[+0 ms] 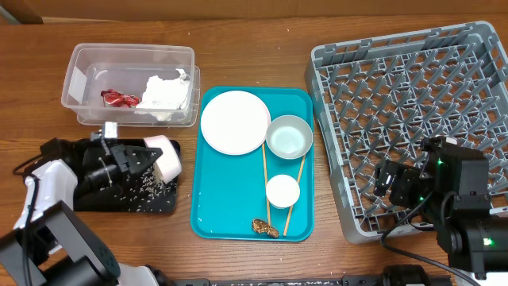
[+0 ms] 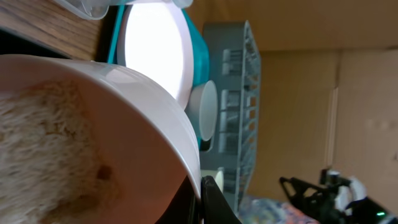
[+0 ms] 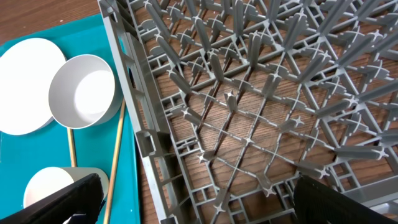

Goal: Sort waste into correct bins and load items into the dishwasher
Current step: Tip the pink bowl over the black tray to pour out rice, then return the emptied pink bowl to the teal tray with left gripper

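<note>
The left fingers [image 1: 136,156] are clamped on the pink bowl [image 1: 167,156], which they hold tipped on its side over the right end of the black tray [image 1: 119,204]. In the left wrist view the bowl's inside shows a thick mass of rice. Loose rice [image 1: 145,184] lies scattered on the tray below and left of the bowl.

Behind the black tray the clear tub [image 1: 131,52] stands on the worktop [image 1: 254,32]. It holds the red wrapper [image 1: 119,98] at its left and the white napkin [image 1: 167,94] at its right.

The teal tray [image 1: 238,206] lies between the black tray and the rack [image 1: 397,79]. The plate [image 1: 235,121] sits at its far left, and the grey bowl [image 1: 289,137] is just beside it on the right. The cup [image 1: 282,191] stands nearer the front, between the 2 chopsticks [image 1: 295,195], which lie flat along the tray. The brown lump [image 1: 265,228] rests at the tray's front edge, at the end of the left chopstick.

The right fingers [image 3: 74,199] are spread wide and hold nothing. They hover over the rack's front left corner, close to the teal tray's right edge. No dishes show in the rack.
</note>
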Motion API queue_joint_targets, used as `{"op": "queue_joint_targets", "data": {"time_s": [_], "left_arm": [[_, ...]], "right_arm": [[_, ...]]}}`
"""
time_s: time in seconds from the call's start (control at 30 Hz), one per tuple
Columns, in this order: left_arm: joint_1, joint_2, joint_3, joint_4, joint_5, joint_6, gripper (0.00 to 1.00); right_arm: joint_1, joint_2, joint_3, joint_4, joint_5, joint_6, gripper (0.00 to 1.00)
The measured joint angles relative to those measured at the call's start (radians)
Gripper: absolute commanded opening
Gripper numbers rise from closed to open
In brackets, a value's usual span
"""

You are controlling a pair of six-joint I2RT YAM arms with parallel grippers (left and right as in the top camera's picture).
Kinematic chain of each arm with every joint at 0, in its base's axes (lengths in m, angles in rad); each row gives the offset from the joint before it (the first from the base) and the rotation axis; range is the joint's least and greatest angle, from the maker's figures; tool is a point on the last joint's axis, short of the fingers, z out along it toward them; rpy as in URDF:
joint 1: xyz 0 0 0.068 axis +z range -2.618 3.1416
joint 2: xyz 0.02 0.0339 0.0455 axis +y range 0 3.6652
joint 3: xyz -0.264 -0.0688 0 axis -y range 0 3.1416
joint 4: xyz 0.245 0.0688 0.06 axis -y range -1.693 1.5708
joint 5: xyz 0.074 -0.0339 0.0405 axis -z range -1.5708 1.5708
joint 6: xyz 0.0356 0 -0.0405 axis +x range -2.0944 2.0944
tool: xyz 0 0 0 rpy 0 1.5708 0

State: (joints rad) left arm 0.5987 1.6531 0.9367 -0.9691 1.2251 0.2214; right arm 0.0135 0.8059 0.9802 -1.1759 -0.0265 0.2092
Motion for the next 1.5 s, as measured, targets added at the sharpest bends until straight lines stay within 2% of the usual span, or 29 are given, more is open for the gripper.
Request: {"op": "queue_joint_targets", "data": {"time_s": [0.33, 0.7, 0.8, 0.87, 0.93, 1.1, 1.5], "left_arm": [[0.069, 0.053, -0.010, -0.011, 0.132, 0.019, 0.04], [0.088, 0.053, -0.011, -0.011, 0.179, 0.019, 0.04], [0.114, 0.053, -0.011, -0.062, 0.202, 0.026, 0.04], [0.124, 0.053, -0.014, -0.095, 0.232, 0.076, 0.04], [0.125, 0.053, -0.016, -0.024, 0.222, 0.112, 0.04], [0.126, 0.053, -0.016, 0.024, 0.161, 0.047, 0.04], [0.121, 0.052, -0.016, -0.019, 0.142, 0.026, 0.04]], "right_arm": [[0.000, 0.000, 0.000, -0.001, 0.000, 0.000, 1.00], [0.000, 0.000, 0.000, -0.002, 0.000, -0.001, 1.00], [0.000, 0.000, 0.000, -0.002, 0.000, -0.001, 1.00], [0.000, 0.000, 0.000, -0.003, 0.000, 0.000, 1.00], [0.000, 0.000, 0.000, -0.003, 0.000, 0.000, 1.00], [0.000, 0.000, 0.000, -0.003, 0.000, -0.001, 1.00], [0.000, 0.000, 0.000, -0.002, 0.000, 0.000, 1.00]]}}
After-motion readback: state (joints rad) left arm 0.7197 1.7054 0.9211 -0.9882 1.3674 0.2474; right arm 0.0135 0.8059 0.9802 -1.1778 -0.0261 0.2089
